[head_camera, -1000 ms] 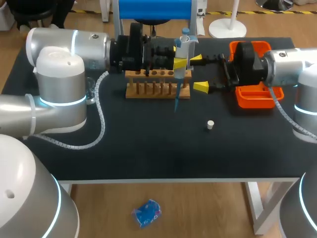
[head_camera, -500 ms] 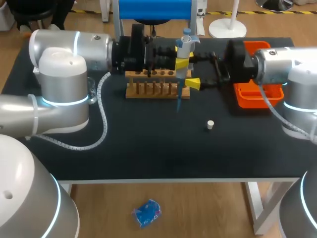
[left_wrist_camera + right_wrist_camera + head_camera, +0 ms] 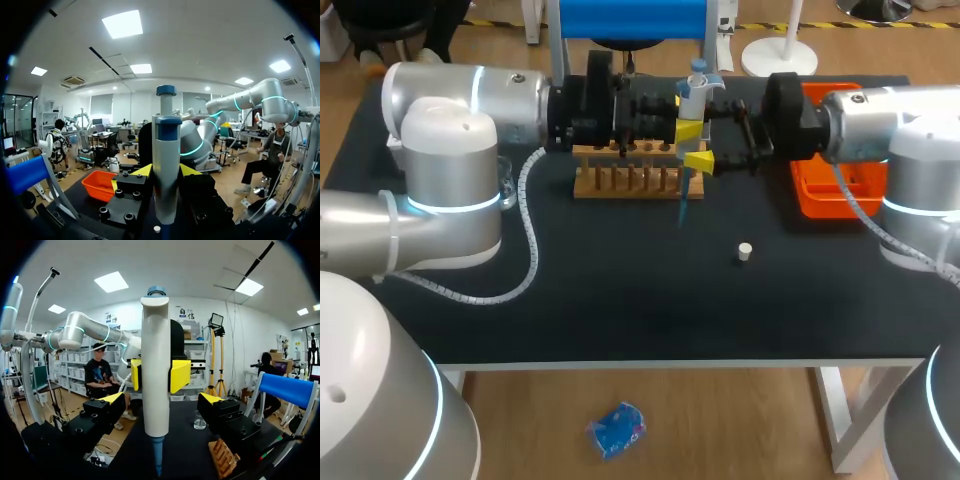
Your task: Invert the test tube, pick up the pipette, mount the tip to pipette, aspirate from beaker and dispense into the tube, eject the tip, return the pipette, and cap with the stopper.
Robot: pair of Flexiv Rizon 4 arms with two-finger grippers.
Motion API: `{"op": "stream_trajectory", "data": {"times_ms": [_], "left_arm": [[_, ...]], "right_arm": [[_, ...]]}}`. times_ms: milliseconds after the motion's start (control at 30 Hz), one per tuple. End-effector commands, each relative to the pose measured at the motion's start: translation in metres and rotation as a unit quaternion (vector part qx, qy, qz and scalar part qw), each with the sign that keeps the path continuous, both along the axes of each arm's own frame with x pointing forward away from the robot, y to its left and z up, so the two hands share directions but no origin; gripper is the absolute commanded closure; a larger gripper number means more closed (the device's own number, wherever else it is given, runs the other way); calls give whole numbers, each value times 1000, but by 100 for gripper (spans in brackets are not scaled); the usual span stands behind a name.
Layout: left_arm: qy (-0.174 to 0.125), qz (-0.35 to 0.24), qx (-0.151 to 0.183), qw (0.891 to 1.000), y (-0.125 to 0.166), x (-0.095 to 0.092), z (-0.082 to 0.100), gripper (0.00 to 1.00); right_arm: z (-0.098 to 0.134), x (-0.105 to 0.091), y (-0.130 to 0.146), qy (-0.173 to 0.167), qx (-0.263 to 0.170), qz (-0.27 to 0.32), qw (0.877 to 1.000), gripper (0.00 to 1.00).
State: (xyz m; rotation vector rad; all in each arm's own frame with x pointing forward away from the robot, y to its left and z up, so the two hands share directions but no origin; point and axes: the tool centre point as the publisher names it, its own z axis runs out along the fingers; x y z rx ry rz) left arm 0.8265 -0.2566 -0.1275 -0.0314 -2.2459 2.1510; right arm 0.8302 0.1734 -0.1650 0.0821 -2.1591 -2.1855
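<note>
Above rack (image 3: 620, 181), pipette (image 3: 693, 95) clamped in left claw (image 3: 686, 130), right claw (image 3: 162, 400) parted around it

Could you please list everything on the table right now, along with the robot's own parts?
pipette: one, grey-white with a blue plunger top, upright above the rack's right end, in the left gripper
pipette tip: one, blue, mounted on the pipette's lower end
test tube rack: one, wooden, at the table's back middle
tray: one, orange, back right, partly under the right arm
stopper: one, white, on the table in front of the rack, to its right
beaker: one, clear, by the left arm
table: one, black top
left gripper: one, yellow tips, clamped on the pipette
right gripper: one, yellow tips, open, a finger on each side of the pipette without touching it
</note>
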Motion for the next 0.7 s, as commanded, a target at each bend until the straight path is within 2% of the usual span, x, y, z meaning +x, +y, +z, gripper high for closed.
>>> {"op": "stream_trajectory", "data": {"times_ms": [33, 133, 233, 300, 700], "left_arm": [[1, -1, -1, 1000, -2, 1, -2, 100], [1, -1, -1, 1000, -2, 0, -2, 100], [0, -1, -1, 1000, -2, 0, -2, 100], [0, -1, -1, 1000, -2, 0, -2, 100], [2, -2, -1, 1000, -2, 0, -2, 100]], "right_arm": [[0, 2, 2, 1, -1, 1, 1000, 9], [0, 2, 3, 1, 0, 1, 1000, 17], [0, 3, 3, 2, 0, 1, 1000, 30], [0, 3, 3, 2, 1, 1, 1000, 51], [1, 3, 4, 4, 2, 1, 1000, 51]]}}
